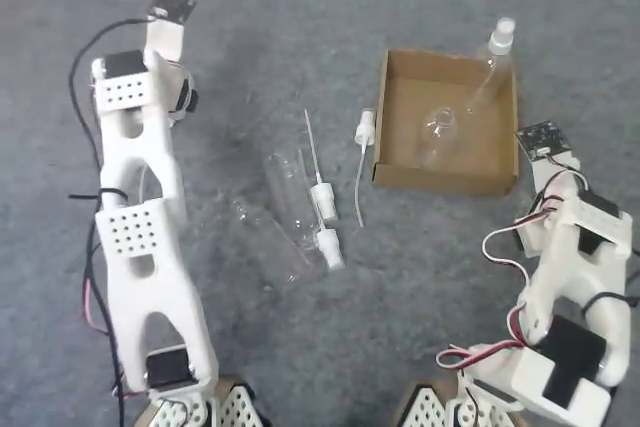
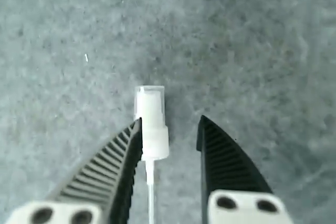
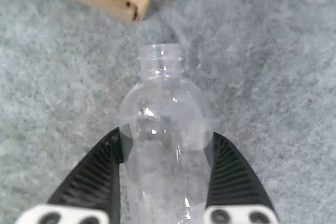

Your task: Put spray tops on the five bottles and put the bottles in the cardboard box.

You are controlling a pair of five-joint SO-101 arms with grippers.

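Desk: grey, felt-like desk [image 1: 400,287] under everything.
Held bottle: clear plastic bottle with an open threaded neck [image 3: 165,103], between the jaws of the right gripper [image 3: 167,136], which press on both its sides. The neck points toward a box corner.
Box: brown cardboard box [image 1: 397,117], open-topped, at 1 o'clock from the desk's middle.
In box: clear bottle wearing a white spray top [image 1: 490,67], leaning over the far wall at the box's 1 o'clock. A topless clear bottle [image 1: 440,132] is near the box's middle.
Top at left: white spray top with a clear cap [image 2: 151,124], on the desk between the spread jaws of the left gripper [image 2: 169,124]. It touches one jaw and stands apart from the other.
Loose bottles: far loose clear bottle [image 1: 283,182] and near loose clear bottle [image 1: 270,237], lying at the desk's middle.
Loose tops: middle spray top [image 1: 322,197] and nearest spray top [image 1: 330,247], at 3 o'clock of those bottles. The box-side spray top [image 1: 363,129] is beside the box's 9 o'clock wall. All three have thin dip tubes.
Arms: white left arm [image 1: 140,237] at 9 o'clock, white right arm [image 1: 575,257] at 4 o'clock.
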